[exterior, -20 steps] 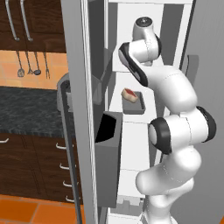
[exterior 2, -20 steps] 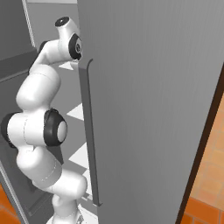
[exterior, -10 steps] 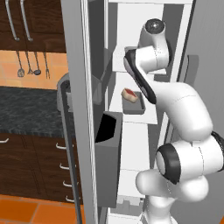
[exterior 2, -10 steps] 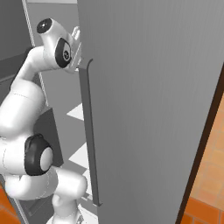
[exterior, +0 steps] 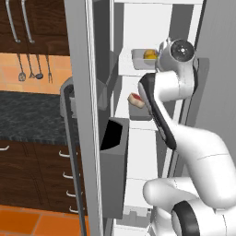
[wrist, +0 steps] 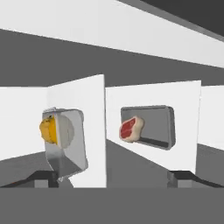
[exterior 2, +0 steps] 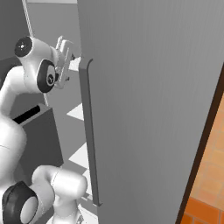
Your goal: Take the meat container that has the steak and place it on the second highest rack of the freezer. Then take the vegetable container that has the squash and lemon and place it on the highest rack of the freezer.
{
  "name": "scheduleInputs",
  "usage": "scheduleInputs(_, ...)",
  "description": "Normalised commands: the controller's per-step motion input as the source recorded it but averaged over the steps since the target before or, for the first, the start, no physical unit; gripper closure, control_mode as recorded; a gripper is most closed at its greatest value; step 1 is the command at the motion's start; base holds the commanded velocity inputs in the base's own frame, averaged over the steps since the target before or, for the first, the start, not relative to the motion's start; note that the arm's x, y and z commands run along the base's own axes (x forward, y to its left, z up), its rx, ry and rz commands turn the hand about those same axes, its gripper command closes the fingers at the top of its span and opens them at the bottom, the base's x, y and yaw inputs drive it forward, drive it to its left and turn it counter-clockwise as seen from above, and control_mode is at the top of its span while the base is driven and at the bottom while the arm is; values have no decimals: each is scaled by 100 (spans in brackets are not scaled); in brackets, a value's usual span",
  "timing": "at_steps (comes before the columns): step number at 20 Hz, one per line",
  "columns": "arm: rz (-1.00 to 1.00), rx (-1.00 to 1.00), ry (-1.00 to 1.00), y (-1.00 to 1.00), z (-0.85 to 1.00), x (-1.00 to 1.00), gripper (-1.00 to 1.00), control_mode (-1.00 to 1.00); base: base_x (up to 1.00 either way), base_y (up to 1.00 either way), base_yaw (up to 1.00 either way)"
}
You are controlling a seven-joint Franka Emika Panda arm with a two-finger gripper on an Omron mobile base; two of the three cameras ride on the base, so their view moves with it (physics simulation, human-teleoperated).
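Observation:
The freezer stands open in front of me. On its highest rack rests the vegetable container, with the yellow-orange lemon showing and a pale round shape beside it. The same container appears in the left base view. One shelf below, on the second highest rack, the meat container holds the red steak; the steak also peeks out beside my arm. The hand view is rolled, so both racks look like upright boards. My gripper is open, empty and drawn back from both containers.
The grey freezer door with its long bar handle stands close on my right. A dark door bin hangs on the left door. Further left lie a dark counter and wooden drawers.
The jaws have spread wider. The hand has pulled back and the upper arm has swung down and back from the shelves, leaving the vegetable container on the top rack.

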Motion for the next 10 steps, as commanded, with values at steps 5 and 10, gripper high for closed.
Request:
scheduleInputs(5,19,0,6,-2,-20,-100,-100,-100,0,0,0)
scheduleInputs(10,9,0,2,1,-18,-100,-100,-100,0,0,0)
